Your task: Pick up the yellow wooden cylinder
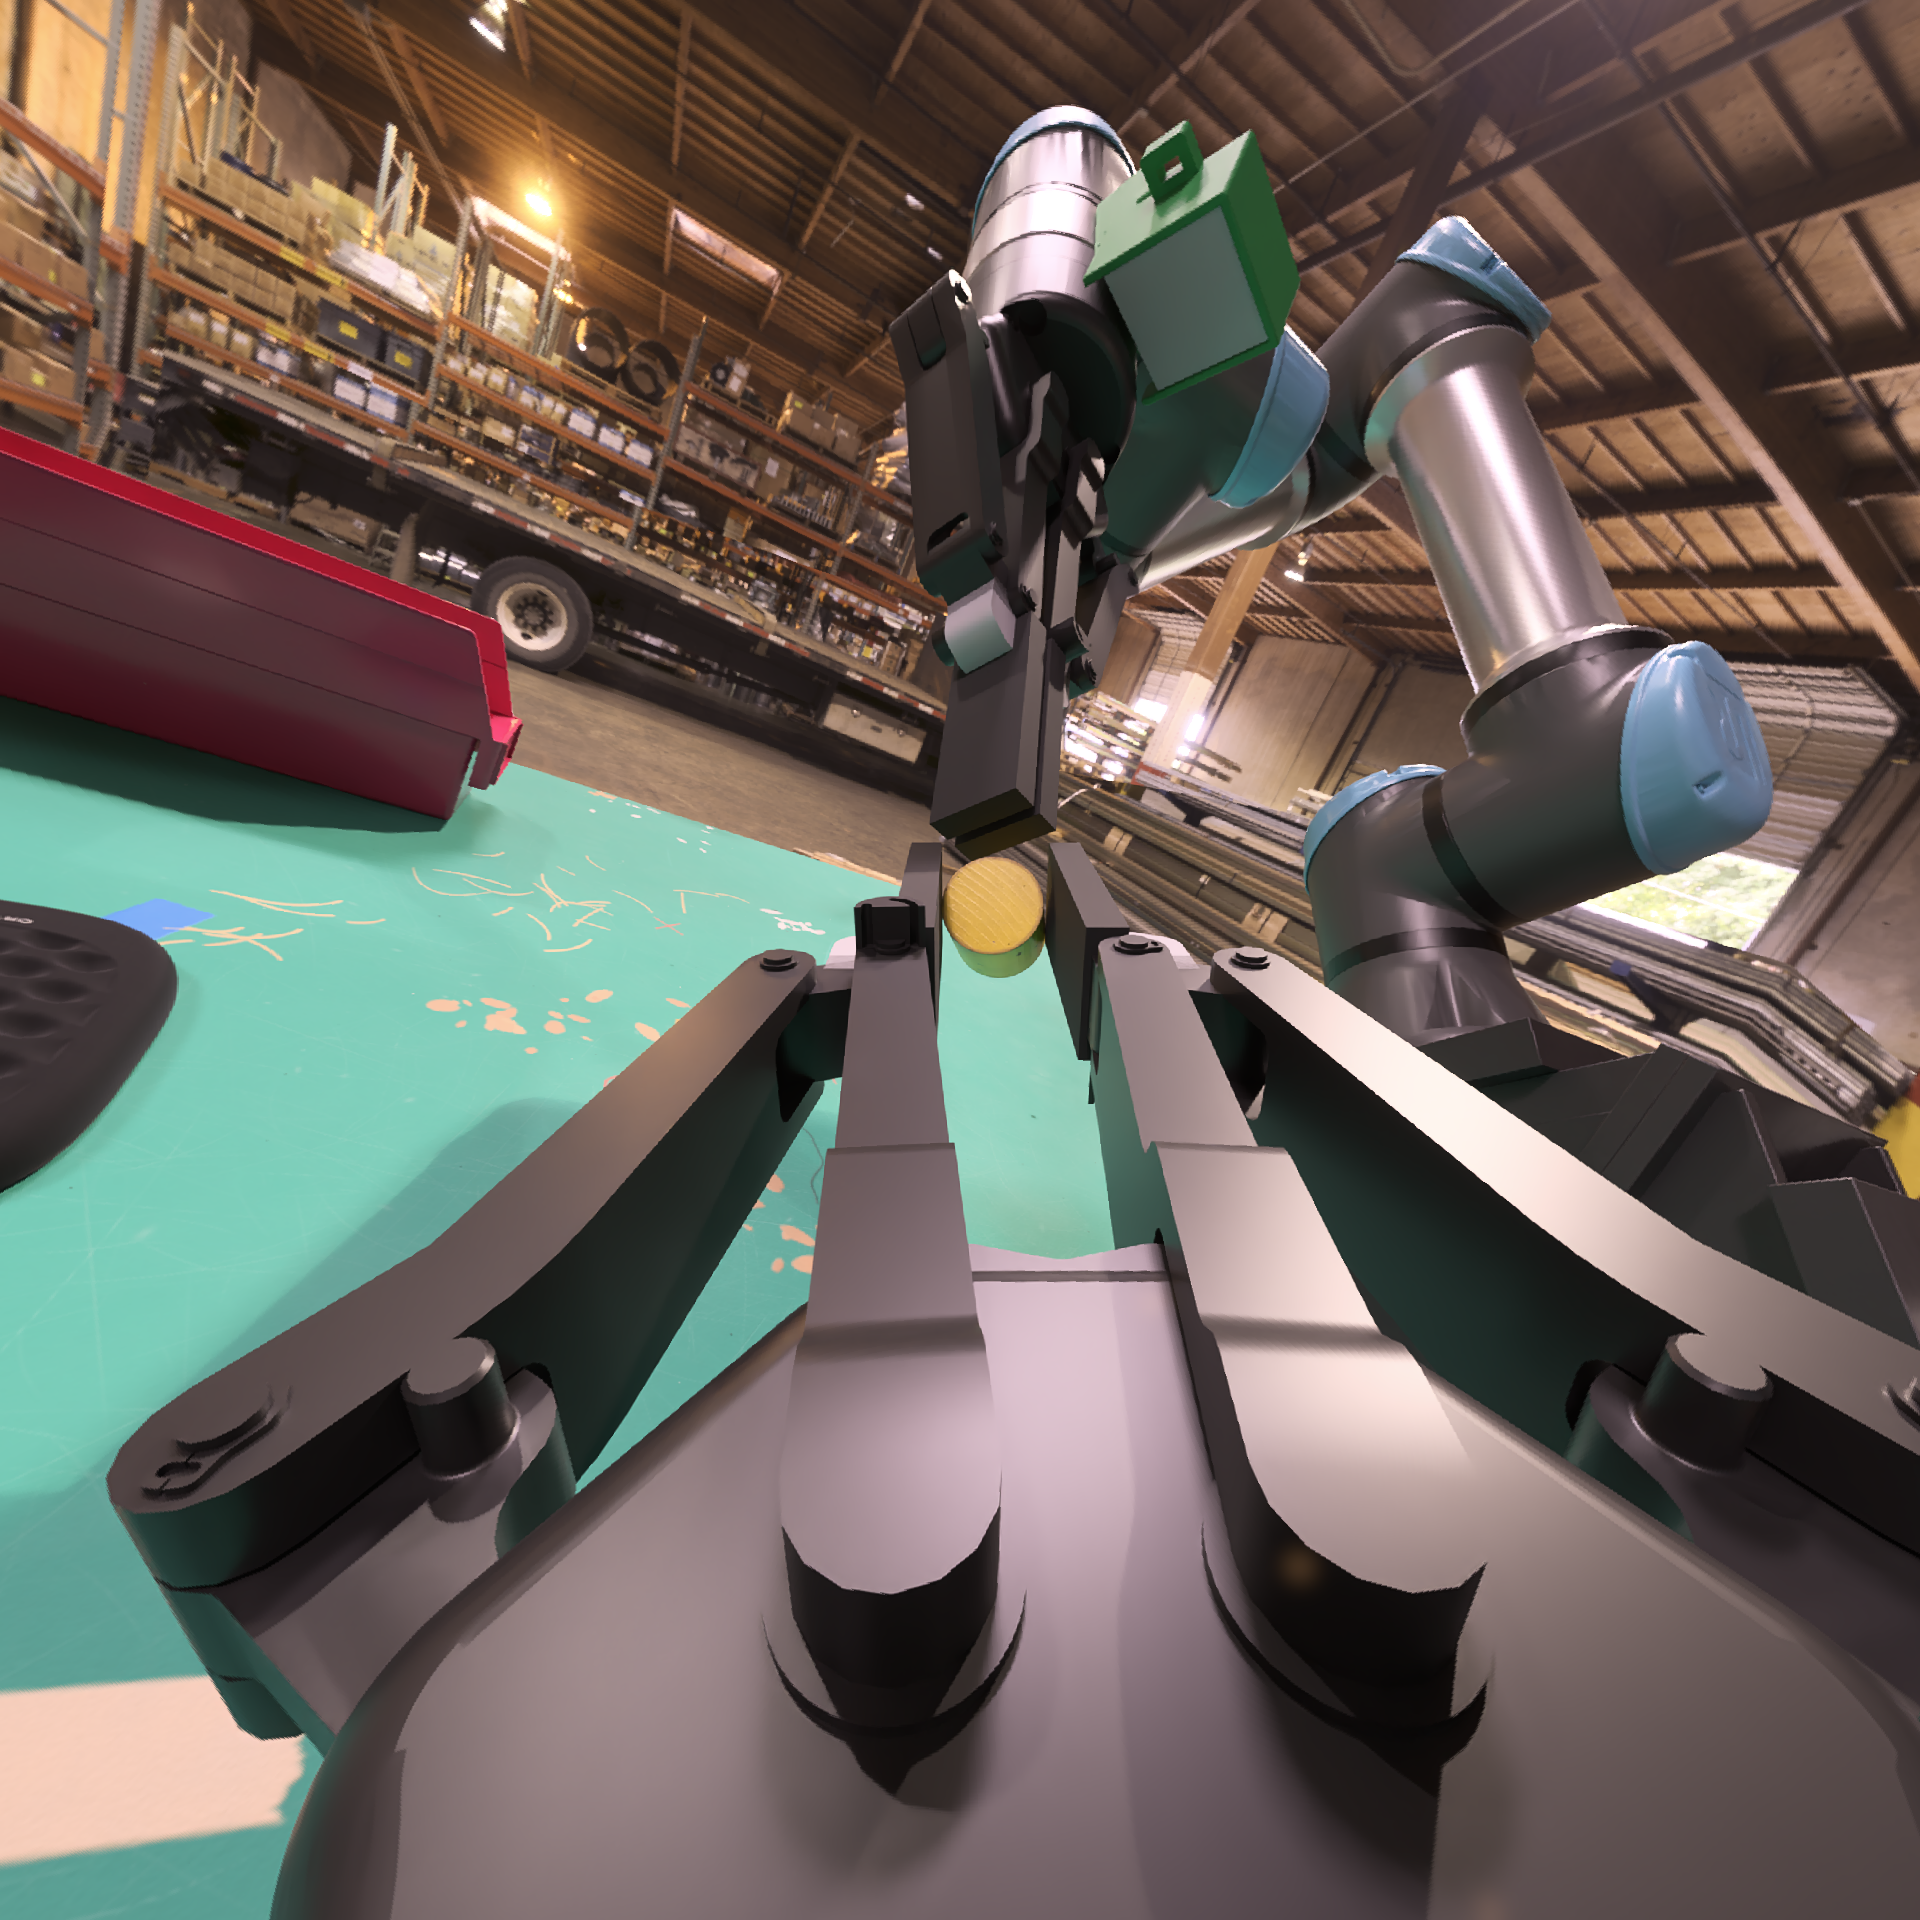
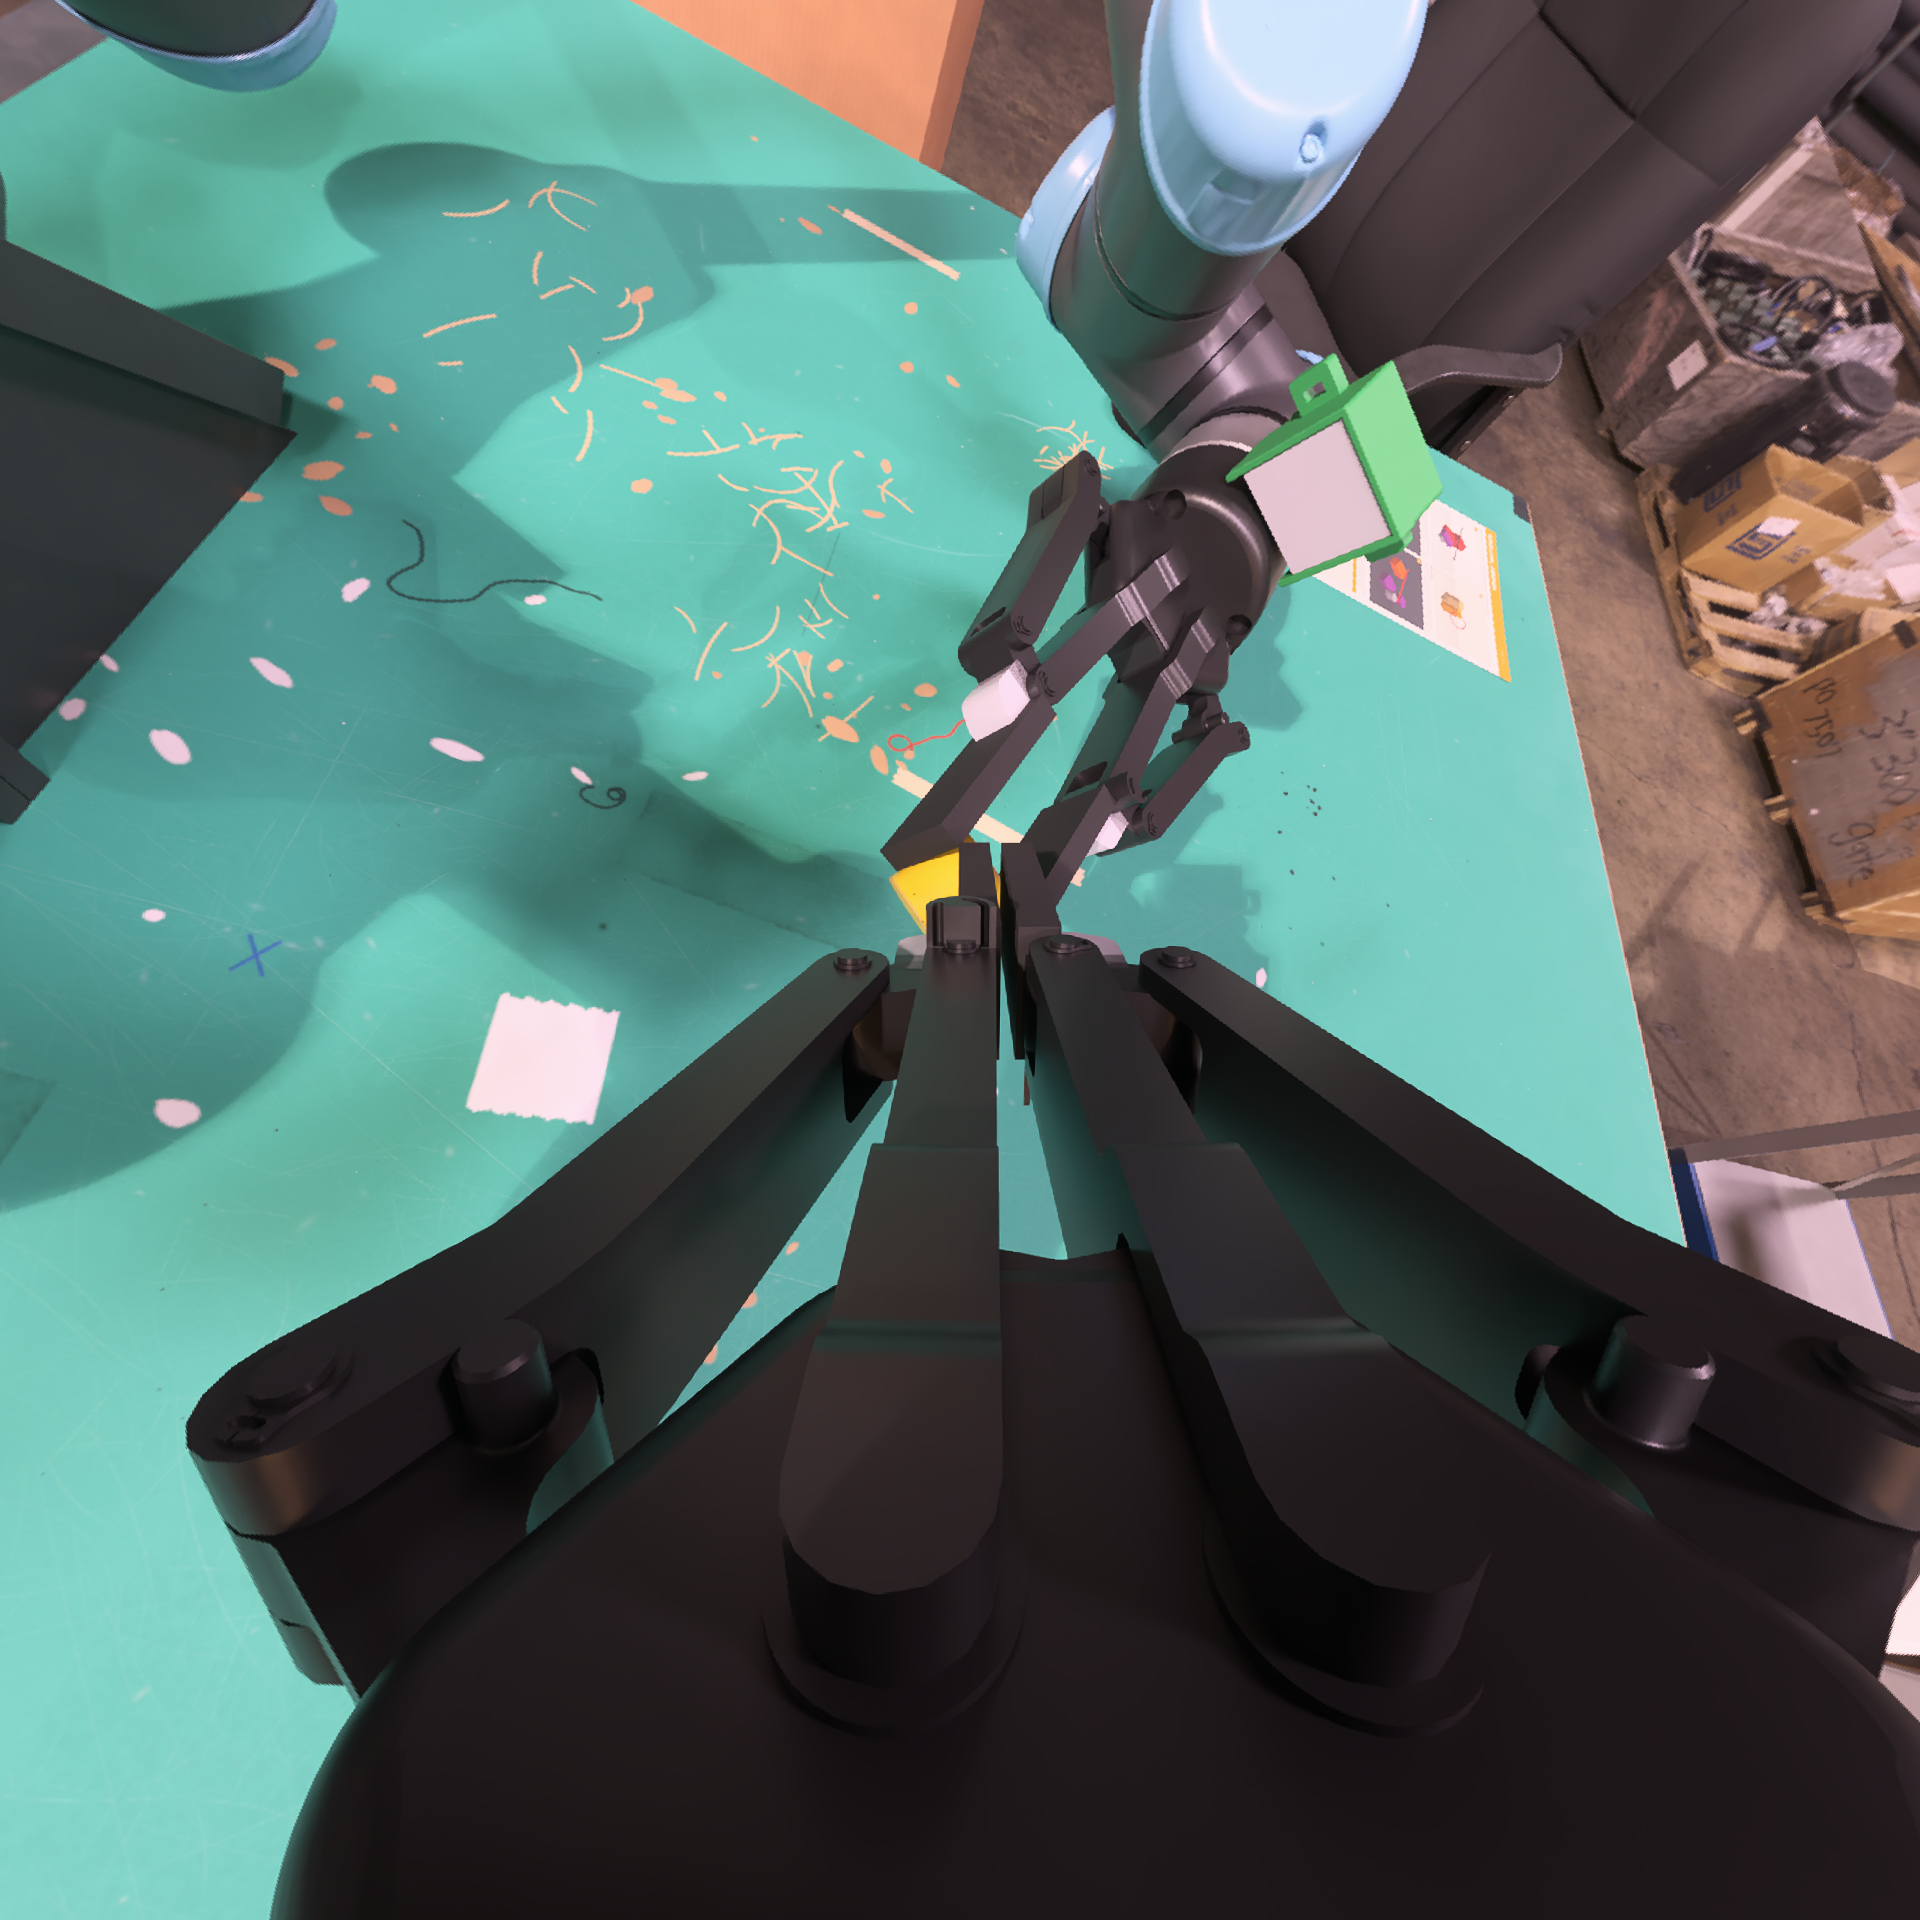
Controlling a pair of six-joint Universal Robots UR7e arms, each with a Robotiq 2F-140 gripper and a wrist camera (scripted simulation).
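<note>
The yellow wooden cylinder (image 1: 992, 920) lies on its side between the fingertips of my left gripper (image 1: 992, 873), its round end facing the left wrist camera. The jaws are closed to its width, so the gripper is shut on it, above the green table (image 1: 312, 1143). My right gripper (image 1: 997, 821) hangs from above, shut and empty, its tips just over the cylinder. In the right wrist view the right gripper (image 2: 1000, 873) is shut, and a yellow corner of the cylinder (image 2: 920, 883) shows beside its left finger. The left gripper (image 2: 961, 873) reaches in from the upper right.
A red bin (image 1: 239, 644) stands at the far left and a black dimpled tray (image 1: 62, 1018) lies at the left edge. A dark box (image 2: 104, 468), a white paper scrap (image 2: 542, 1058) and a printed leaflet (image 2: 1444, 592) are on the table. The table edge (image 2: 1600, 831) runs along the right.
</note>
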